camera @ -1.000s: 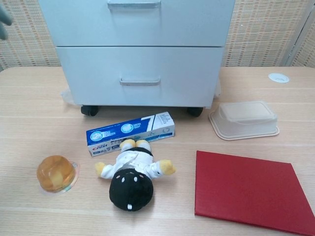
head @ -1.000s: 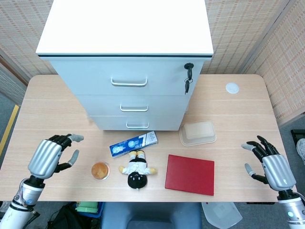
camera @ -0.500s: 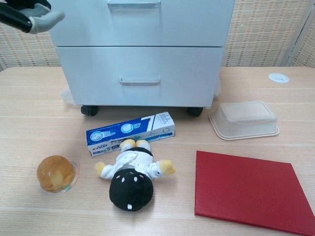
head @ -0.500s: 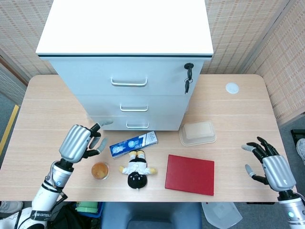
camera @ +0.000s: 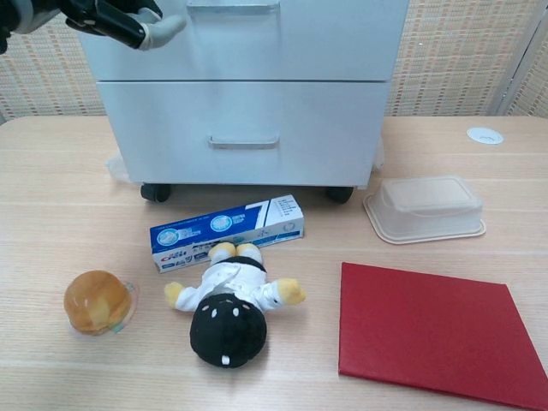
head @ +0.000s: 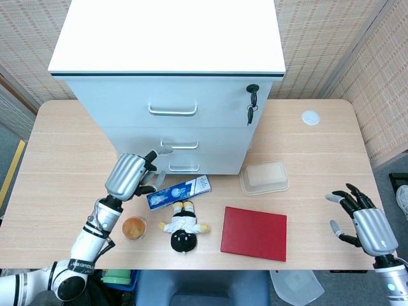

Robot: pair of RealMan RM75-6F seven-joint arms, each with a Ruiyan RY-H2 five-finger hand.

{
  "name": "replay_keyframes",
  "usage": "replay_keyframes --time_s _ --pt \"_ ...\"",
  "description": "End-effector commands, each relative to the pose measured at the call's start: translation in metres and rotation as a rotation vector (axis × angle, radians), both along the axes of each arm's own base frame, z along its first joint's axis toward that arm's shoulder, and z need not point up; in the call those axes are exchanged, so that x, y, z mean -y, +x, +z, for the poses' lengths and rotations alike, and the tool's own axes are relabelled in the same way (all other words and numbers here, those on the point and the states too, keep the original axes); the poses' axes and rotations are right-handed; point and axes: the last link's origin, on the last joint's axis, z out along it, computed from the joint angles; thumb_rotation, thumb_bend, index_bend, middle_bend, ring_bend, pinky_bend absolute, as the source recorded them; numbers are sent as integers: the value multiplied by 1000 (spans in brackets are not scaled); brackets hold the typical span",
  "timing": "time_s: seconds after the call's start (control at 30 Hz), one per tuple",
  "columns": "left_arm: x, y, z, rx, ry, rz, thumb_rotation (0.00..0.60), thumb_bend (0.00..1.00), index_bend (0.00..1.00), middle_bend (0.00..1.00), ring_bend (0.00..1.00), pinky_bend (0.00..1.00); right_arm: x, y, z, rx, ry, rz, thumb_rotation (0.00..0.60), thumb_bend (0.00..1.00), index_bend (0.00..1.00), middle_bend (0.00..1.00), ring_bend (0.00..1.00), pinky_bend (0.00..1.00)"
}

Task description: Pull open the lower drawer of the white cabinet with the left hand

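**Head view: left hand nears the cabinet front, lower drawer not yet touched**

Head view shows the white cabinet standing at the table's far edge, near its middle, on small black castors. Its lower drawer is shut, with a slim bar handle centred on the front. The left hand hovers just before the drawer fronts, fingers loosely parted and holding nothing; its fingertips sit near the middle drawer's pull, above the target. The right hand hovers near the table's right front corner, fingers spread and empty.

The drawer front looks rigid and smooth, so the handle is the only sensible hold: fingers hooked behind the bar, pulled straight toward the front edge. On castors, the cabinet may roll forward instead of the drawer sliding. A toothpaste box and a plush doll lie just in front, in the drawer's path.
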Motion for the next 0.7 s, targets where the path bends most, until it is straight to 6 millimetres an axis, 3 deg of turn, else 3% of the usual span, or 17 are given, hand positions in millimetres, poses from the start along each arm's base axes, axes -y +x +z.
replay_keyframes --time_s 0.03,0.7 --pt "-8 4 -4 2 0 10 600 470 234 948 1000 1000 -1 -1 1 -1 -1 -4 600 334 260 225 133 162" --pt "-26 7 -16 -30 5 47 600 470 266 950 1000 1000 -8 -11 5 3 -17 -33 600 334 260 225 133 162"
